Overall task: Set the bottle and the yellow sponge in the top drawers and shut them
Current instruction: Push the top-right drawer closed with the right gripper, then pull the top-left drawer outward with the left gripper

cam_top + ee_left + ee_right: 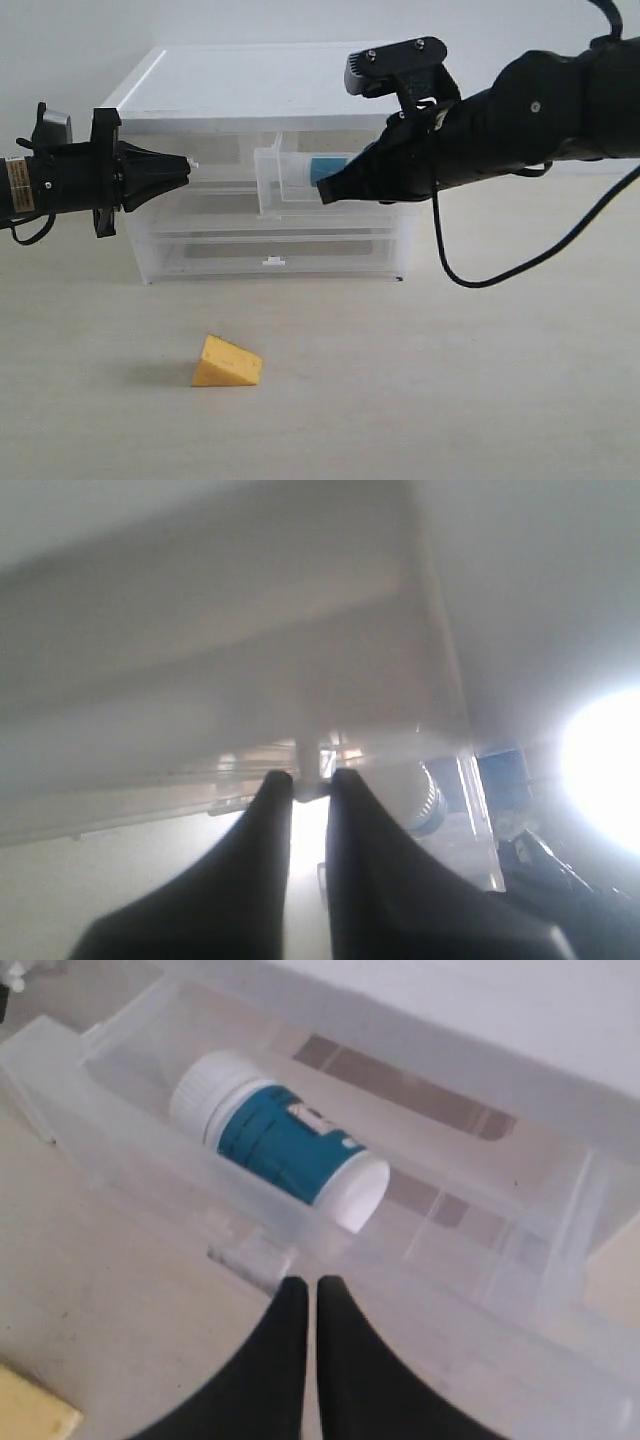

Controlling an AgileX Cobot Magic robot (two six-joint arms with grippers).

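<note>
The bottle (pixel 328 167) (pixel 285 1140) lies on its side inside the top right drawer (pixel 268 186) (pixel 140 1165), which is pulled out. My right gripper (pixel 326 192) (pixel 303 1282) is shut and empty, just outside that drawer's front wall beside its tab handle (pixel 250 1258). My left gripper (pixel 188 166) (pixel 310 778) reaches in from the left and pinches the small white tab handle (pixel 308 760) of the top left drawer (pixel 215 150). The yellow sponge (pixel 227 363) rests on the table in front of the cabinet; its corner (pixel 30 1415) shows in the right wrist view.
The white cabinet (pixel 250 90) stands at the back, with two full-width drawers (pixel 272 250) shut below. A black cable (pixel 480 280) hangs from the right arm over the table. Bare tabletop (pixel 450 400) surrounds the sponge.
</note>
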